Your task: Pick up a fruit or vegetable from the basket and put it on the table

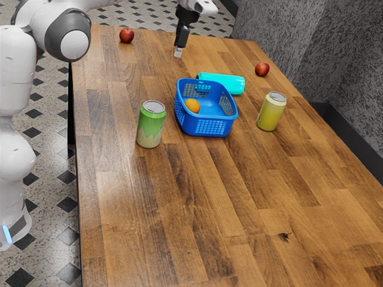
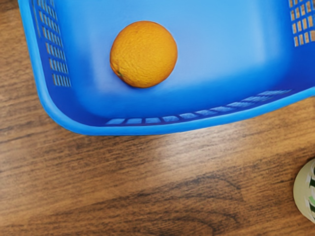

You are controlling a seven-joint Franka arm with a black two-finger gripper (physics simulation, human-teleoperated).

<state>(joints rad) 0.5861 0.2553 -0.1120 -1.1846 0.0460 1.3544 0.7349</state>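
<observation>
You can't tell if the tool (image 1: 178, 52) is open; off-centre descent onto the orange (image 2: 143, 54) below could snag the basket (image 2: 147, 130).

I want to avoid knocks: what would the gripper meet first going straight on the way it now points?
The gripper points down, probably at the bare table beside the basket, on the orange's side. Depth is unclear, so it might catch the basket's rim instead.
</observation>
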